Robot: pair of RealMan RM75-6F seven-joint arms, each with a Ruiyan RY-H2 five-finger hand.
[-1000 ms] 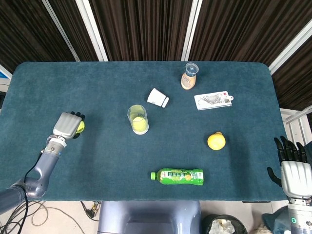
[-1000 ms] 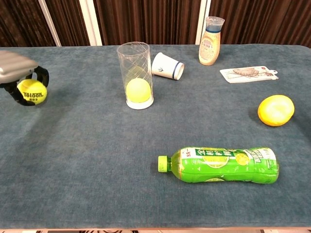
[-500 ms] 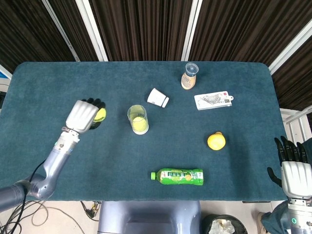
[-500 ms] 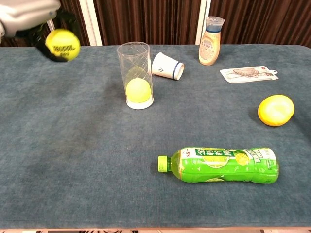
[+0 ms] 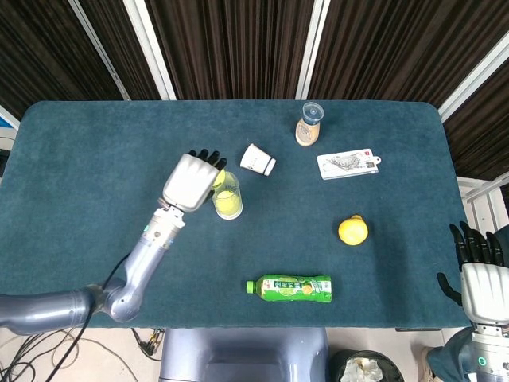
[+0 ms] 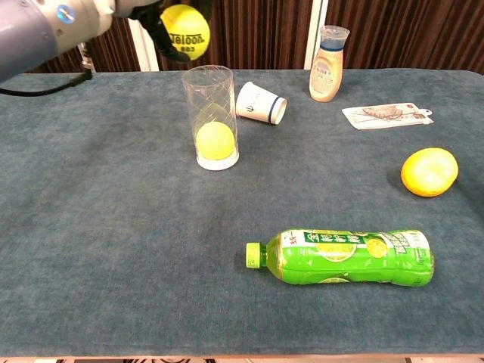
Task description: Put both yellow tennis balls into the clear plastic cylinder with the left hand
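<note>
We count two yellow tennis balls: one rests at the bottom of the clear plastic cylinder (image 6: 211, 116), the other tennis ball (image 6: 185, 32) is gripped in the left hand (image 5: 192, 180), up in the air just left of and above the cylinder's open rim. The held ball is bright yellow with dark lettering on its face; the cylinder is a tall, upright, transparent tube on a white base, standing on the blue table (image 5: 95, 151). Beyond these we see one white paper cup (image 5: 258, 160) on its side, one lemon (image 5: 353, 231), one green bottle (image 5: 290, 287) lying flat, one small sauce bottle (image 5: 308, 124), and one card (image 5: 348, 165). Half a second ago the left hand carried the ball further left; it has since swung in beside the cylinder. The right hand (image 5: 480, 278) holds nothing, fingers apart, off the table's right edge.
</note>
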